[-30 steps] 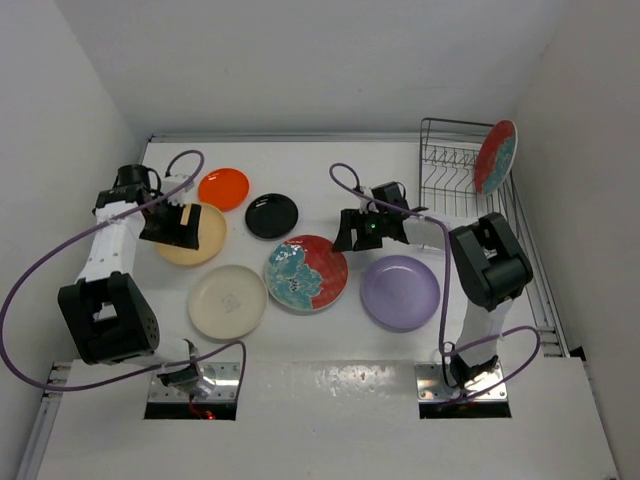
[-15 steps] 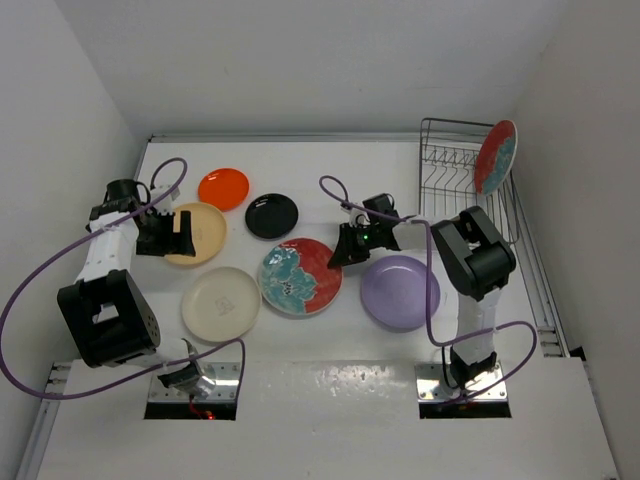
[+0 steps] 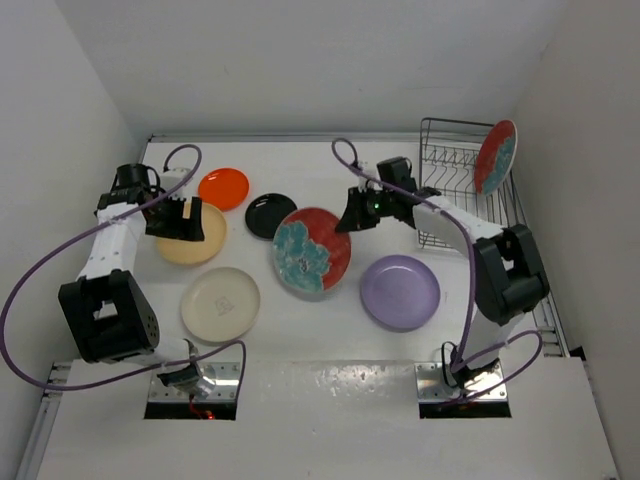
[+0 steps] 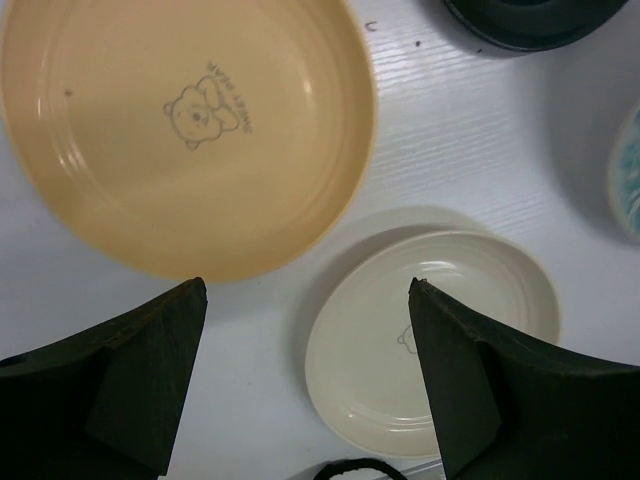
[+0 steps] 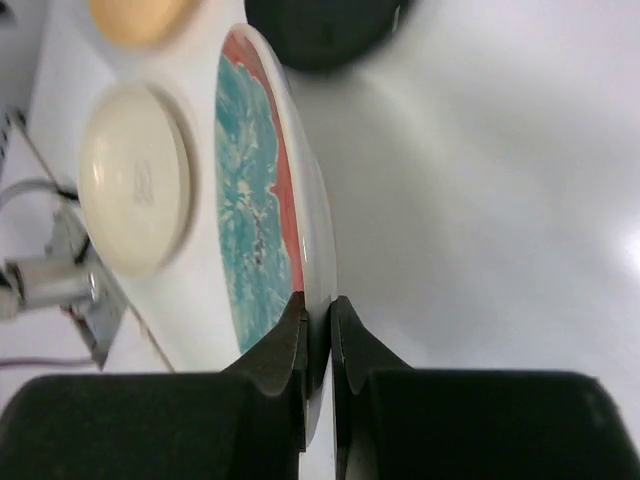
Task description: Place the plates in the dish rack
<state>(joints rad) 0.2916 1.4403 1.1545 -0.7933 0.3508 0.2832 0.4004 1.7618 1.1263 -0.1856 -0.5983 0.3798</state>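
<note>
**One patterned plate in the rack, a second pinched in the right gripper**

The right gripper (image 3: 352,222) was clenched on the rim of a red plate with teal flowers (image 3: 312,252). In the right wrist view its two fingers pressed either side of the plate's thin edge. The plate stood tilted steeply near the middle of the white table (image 3: 300,160), between the small black plate (image 3: 262,214) and the lavender plate (image 3: 400,292). I could not tell whether its lower edge touched the table.

The other red plate with teal flowers (image 3: 495,157) stood on edge at the right end of the dish rack (image 3: 450,180), which sat in the far right corner.

The left gripper (image 3: 180,220) hung with its fingers spread wide and nothing between them. It was above the tan-yellow plate (image 3: 205,242), and the left wrist view showed that plate's bear emblem below it. The cream plate (image 3: 222,304) lay flat just beside the tan-yellow one, on the near side. The small orange plate (image 3: 223,187) lay flat on the far side, near the black one.
</note>
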